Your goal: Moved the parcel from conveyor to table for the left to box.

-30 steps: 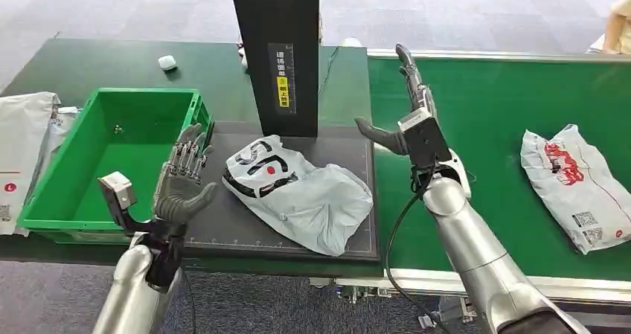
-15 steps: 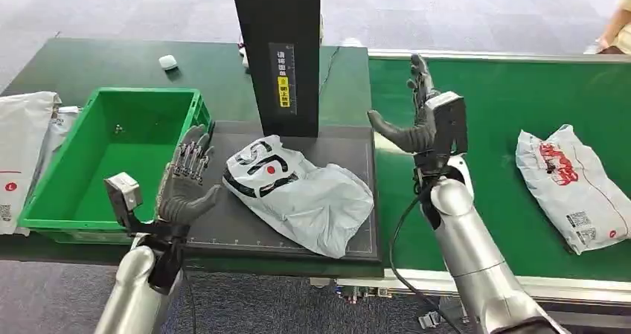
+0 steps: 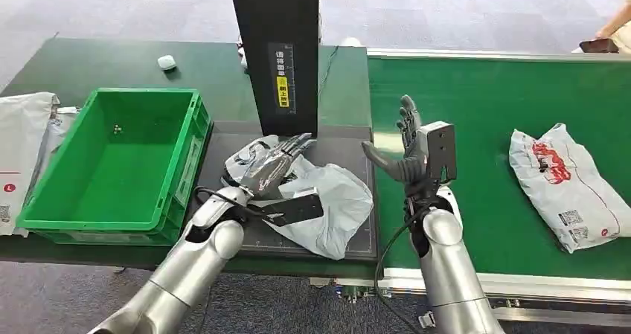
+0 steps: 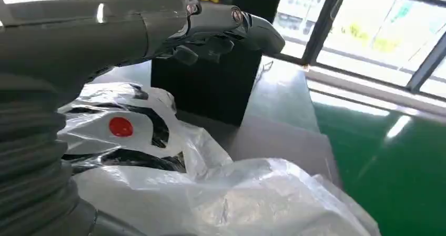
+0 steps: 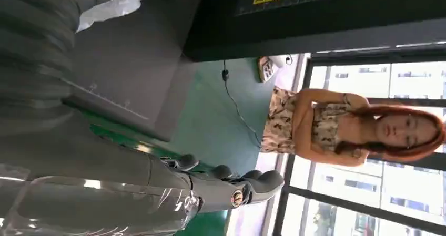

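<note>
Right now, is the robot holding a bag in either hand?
No. The left hand reaches over the grey parcel with fingers stretched out, not closed on it. The right hand is raised and open, holding nothing.

Crumpled white parcel [image 3: 312,200] lies on the black mat [image 3: 350,144].

Parcel-sorting workstation, green conveyor [image 3: 476,103], scanner post [image 3: 277,51], green crate [image 3: 111,163]

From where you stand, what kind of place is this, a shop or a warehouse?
Most likely a parcel-sorting station set up for trials: a green conveyor belt carries a bagged parcel, another parcel lies on a black mat, and a green crate waits beside it.
</note>
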Tool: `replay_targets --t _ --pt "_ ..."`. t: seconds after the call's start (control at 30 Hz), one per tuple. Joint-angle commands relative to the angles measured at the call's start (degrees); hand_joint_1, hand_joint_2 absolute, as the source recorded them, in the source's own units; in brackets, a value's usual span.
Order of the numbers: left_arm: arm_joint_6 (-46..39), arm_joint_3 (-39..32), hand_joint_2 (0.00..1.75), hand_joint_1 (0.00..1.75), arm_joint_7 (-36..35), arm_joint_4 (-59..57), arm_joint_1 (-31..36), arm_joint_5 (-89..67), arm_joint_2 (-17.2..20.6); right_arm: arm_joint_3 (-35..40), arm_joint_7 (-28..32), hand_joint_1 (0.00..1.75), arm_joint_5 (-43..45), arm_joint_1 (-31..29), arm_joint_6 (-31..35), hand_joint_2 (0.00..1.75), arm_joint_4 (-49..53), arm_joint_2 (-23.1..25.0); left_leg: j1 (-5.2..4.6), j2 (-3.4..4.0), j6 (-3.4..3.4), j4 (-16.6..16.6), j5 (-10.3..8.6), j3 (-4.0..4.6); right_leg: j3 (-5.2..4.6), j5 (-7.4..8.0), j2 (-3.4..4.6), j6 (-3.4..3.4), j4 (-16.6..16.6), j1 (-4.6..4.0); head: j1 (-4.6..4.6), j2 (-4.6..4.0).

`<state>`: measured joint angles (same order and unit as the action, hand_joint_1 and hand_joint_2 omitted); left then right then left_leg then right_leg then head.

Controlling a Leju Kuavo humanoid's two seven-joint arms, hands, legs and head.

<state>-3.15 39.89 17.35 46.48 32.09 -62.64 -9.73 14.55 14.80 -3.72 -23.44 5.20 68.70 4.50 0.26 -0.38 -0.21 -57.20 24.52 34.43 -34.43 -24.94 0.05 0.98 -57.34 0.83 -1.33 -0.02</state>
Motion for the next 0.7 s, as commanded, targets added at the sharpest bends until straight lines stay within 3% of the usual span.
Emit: replay_targets --t 0.03,0.13,0.27,0.7 --pt "2.3 5.2 1.75 0.0 -0.4 -15.2 8.4 -0.4 -1.8 -4.7 -0.6 0.0 -1.5 0.6 -0.4 1.75 0.0 1.9 0.02 -0.01 -0.02 0.0 0.04 -0.11 0.12 -0.05 -0.04 -0.05 0.0 -0.03 -0.02 0.0" --pt "5.1 6.5 1.75 0.0 -2.6 -17.5 9.4 -1.5 -2.3 -5.1 -0.6 0.0 -1.8 0.0 -0.6 1.75 -0.7 2.0 0.06 -0.03 -0.04 0.1 0.09 -0.24 0.26 -0.1 -0.06 -0.1 0.1 -0.08 -0.02 0.0" --pt "15.6 8.8 1.75 0.0 -9.7 -24.8 10.5 -4.3 -3.2 -5.0 -0.1 0.0 -2.8 -2.1 -0.6 1.75 -4.6 3.3 0.02 0.04 -0.01 0.1 0.04 -0.09 0.1 -0.04 0.03 -0.05 0.1 -0.04 -0.02 0.0" --pt "15.4 8.9 1.75 0.0 -9.7 -24.8 10.5 -4.4 -3.2 -5.0 -0.1 0.0 -2.8 -2.1 -0.6 1.75 -4.7 3.3 0.02 0.16 -0.02 0.1 0.06 -0.32 0.33 -0.03 0.13 -0.08 0.1 -0.06 0.0 0.0"
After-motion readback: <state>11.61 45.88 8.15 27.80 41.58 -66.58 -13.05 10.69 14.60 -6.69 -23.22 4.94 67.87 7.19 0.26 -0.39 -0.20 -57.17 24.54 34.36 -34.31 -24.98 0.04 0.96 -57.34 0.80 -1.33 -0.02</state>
